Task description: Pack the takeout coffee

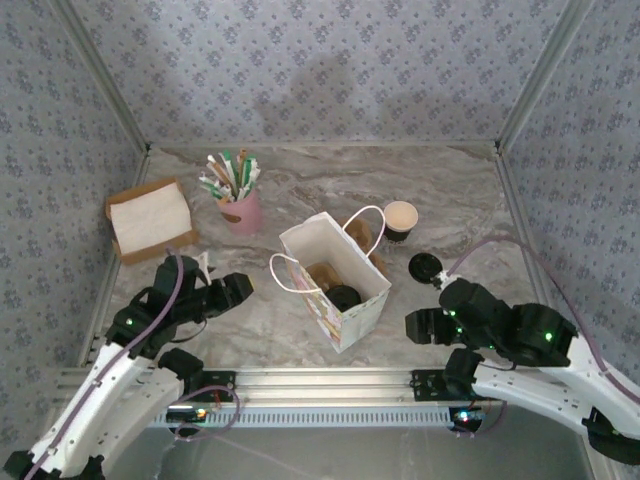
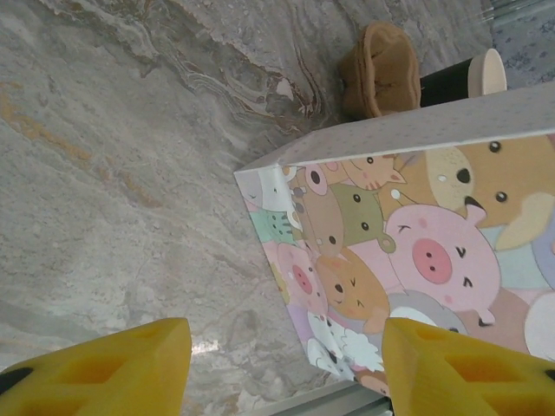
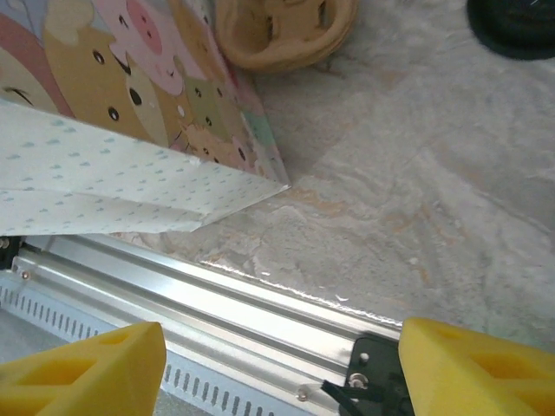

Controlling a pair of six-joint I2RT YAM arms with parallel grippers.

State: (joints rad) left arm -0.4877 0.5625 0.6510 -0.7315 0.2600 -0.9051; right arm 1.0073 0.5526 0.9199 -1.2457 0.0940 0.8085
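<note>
A white gift bag (image 1: 345,315) with cartoon animals on its side (image 2: 416,243) stands open mid-table. Inside it a round black lid (image 1: 343,296) lies next to a tan shape (image 1: 322,272); this looks like the takeout coffee, though its wall is hidden. My left gripper (image 1: 235,290) hovers left of the bag, its yellow fingers (image 2: 130,364) spread wide and empty. To the right of the bag, near the front rail, my right gripper (image 1: 415,325) is also open with nothing between its fingers (image 3: 95,368).
A dark-walled cup (image 1: 400,220) and a brown cup carrier (image 1: 362,232) stand behind the bag. A loose black lid (image 1: 425,266) lies to its right. A pink cup of straws (image 1: 240,205) and a napkin box (image 1: 150,220) sit back left. The metal rail (image 3: 260,303) runs along the front.
</note>
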